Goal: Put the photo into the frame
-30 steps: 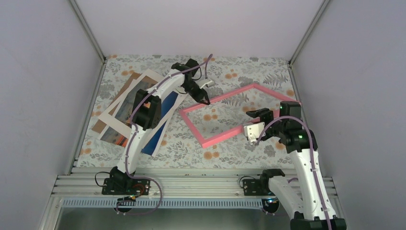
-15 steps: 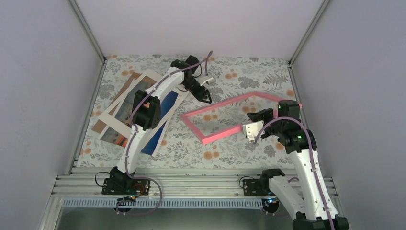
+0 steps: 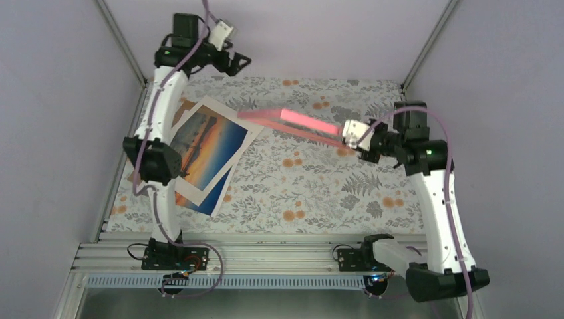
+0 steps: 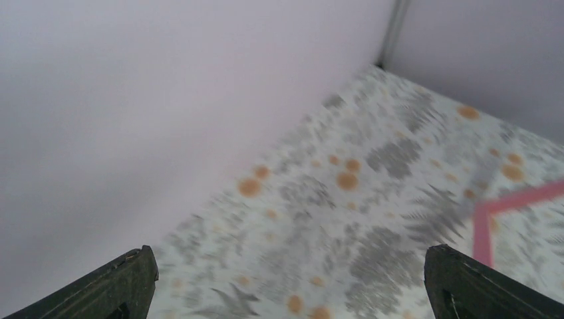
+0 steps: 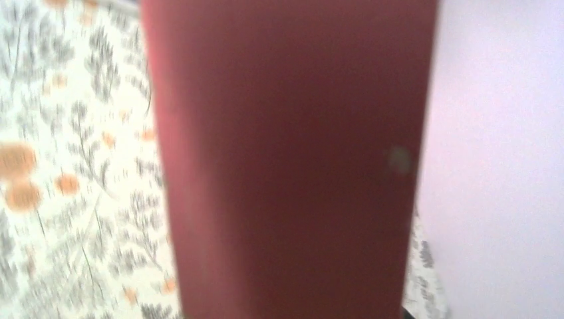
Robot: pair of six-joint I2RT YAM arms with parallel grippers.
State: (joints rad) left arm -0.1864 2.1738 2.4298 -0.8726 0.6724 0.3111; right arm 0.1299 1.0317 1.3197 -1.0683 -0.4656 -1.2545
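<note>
**Frame is up off the tabletop, photo sits flat on the left**

The right gripper (image 3: 346, 135) is clamped on one end of the frame (image 3: 302, 123), right of centre in the top view. The frame is in the air, tilted so far that from above it reads as a thin pink bar running left toward the middle of the picture. The right wrist view is no help: a blurry dark-pink slab (image 5: 286, 166) fills most of it and the fingers can't be seen there.

The photo (image 3: 207, 141) lies flat on the floral tabletop (image 3: 306, 193), left of centre, turned at an angle. The orange sunset faces up, and a white mat border (image 3: 223, 106) shows around it. A bit of brown backing board (image 3: 179, 111) pokes out at its upper left. The frame's free end hangs near the photo's upper right corner, not touching it.

The left gripper (image 3: 241, 61) is way up in the upper left, high above everything. In its wrist view the gripper (image 4: 287, 256) has its fingers spread wide with nothing between them, and a pink corner of the frame (image 4: 484, 222) shows at the right edge.
</note>
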